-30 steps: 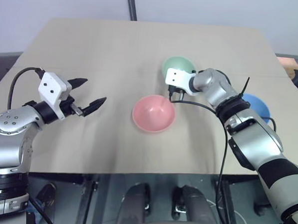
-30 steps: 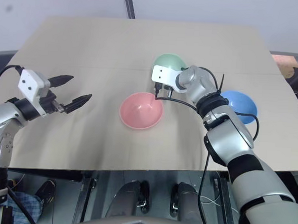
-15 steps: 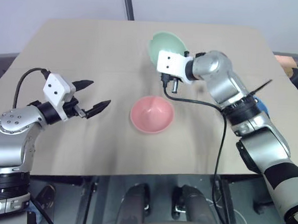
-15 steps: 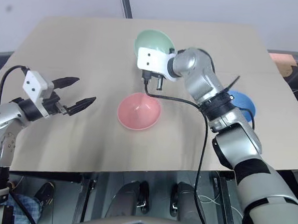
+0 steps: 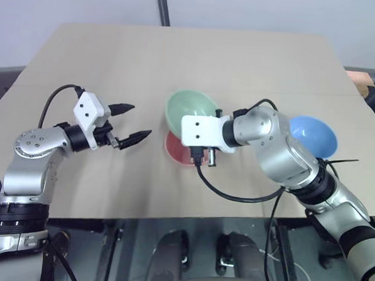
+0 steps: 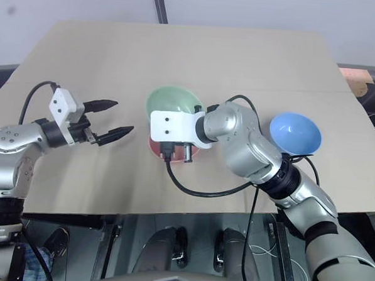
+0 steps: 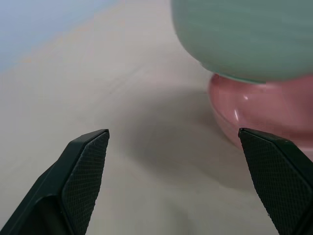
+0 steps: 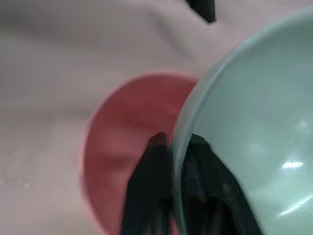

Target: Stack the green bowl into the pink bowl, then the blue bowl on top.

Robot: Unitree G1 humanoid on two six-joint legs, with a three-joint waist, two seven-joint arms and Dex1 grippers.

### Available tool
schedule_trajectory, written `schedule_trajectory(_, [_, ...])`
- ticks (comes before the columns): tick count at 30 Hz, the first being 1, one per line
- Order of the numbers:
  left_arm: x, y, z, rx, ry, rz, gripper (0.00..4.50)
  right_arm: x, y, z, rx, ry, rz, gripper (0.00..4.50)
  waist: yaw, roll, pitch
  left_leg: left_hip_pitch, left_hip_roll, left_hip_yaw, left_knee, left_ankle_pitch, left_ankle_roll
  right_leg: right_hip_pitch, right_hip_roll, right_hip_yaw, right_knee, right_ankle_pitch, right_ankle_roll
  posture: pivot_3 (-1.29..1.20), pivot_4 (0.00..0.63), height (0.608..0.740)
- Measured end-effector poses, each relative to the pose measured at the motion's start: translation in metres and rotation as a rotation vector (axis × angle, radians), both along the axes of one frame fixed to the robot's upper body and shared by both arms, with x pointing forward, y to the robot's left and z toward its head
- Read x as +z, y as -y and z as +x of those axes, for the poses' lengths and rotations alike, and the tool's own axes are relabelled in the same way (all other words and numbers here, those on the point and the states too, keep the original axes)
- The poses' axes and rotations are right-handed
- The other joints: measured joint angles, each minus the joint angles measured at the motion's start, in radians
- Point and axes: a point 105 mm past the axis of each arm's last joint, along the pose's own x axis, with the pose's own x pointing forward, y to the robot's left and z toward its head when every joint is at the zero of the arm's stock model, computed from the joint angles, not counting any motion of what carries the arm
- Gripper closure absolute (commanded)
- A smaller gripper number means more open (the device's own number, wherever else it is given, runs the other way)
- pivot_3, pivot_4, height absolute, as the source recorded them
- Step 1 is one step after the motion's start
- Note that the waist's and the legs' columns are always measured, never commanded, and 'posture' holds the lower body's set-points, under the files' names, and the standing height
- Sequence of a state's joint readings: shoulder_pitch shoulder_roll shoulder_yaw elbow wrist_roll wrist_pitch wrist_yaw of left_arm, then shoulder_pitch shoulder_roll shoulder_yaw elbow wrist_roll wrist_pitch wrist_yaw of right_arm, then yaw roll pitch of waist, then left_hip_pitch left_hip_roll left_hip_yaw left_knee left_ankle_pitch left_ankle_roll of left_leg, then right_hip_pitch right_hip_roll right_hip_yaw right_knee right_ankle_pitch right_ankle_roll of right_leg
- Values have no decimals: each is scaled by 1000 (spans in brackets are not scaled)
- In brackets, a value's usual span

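Landmark: the pink bowl.

Green bowl: held in the air directly over the pink bowl, tilted, its underside just above the pink rim; in the left wrist view a thin gap shows between them, so it is not yet seated. The right pincer pinches its rim, one finger inside the wall and one outside. The grip looks slack rather than hard, but the bowl is still carried.

Handling, judged: thin smooth plastic, light, stiff enough for a rim pinch, glossy and so probably slippery. The rim is the only sensible hold; the wall is too round and wide. Nothing fragile. A tilted release could leave it cocked in the pink bowl.

Blue bowl: upright on the desk, well apart from the pink bowl, on the robot's right side.

Left pincer: fingers spread wide, holding nothing, near the pink bowl on the robot's left side, pointing at it.

Desk: flat, matte tan, bare beyond the pink bowl. Pale wall and a dark vertical post behind it.
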State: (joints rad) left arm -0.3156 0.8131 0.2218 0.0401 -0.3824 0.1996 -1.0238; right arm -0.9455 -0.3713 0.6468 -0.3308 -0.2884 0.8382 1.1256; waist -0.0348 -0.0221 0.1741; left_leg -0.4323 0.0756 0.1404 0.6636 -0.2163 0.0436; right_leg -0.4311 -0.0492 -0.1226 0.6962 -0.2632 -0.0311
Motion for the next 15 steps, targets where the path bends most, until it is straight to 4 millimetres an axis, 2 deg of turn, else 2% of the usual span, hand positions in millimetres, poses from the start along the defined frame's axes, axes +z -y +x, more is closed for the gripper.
schedule_trajectory(4, [7, 3, 2, -20, 22, 7, 0, 1, 2, -1, -9, 3, 0, 545, 0, 0, 0, 0, 0, 0, 0, 0, 0, 0, 0, 0, 0, 0, 0, 0, 150, 740])
schedule_trajectory(7, [4, 6, 2, -37, 14, 13, 0, 1, 5, 1, -41, -23, 10, 545, -1, 0, 0, 0, 0, 0, 0, 0, 0, 0, 0, 0, 0, 0, 0, 0, 150, 740])
schedule_trajectory(11, [2, 10, 2, -51, 10, 7, 0, 25, 11, 8, -94, -14, 75, 545, 0, 0, 0, 0, 0, 0, 0, 0, 0, 0, 0, 0, 0, 0, 0, 0, 150, 740])
schedule_trajectory(14, [2, 11, 2, -55, 9, 6, 0, 38, 23, 10, -138, 0, 111, 545, 2, 0, 0, 0, 0, 0, 0, 0, 0, 0, 0, 0, 0, 0, 0, 0, 150, 740])
schedule_trajectory(15, [2, 12, 2, -60, 13, 4, 0, 42, 37, 10, -181, -23, 133, 545, 5, 0, 0, -1, 0, 0, 0, 0, 0, 0, 0, 0, -1, 0, 0, 0, 150, 740])
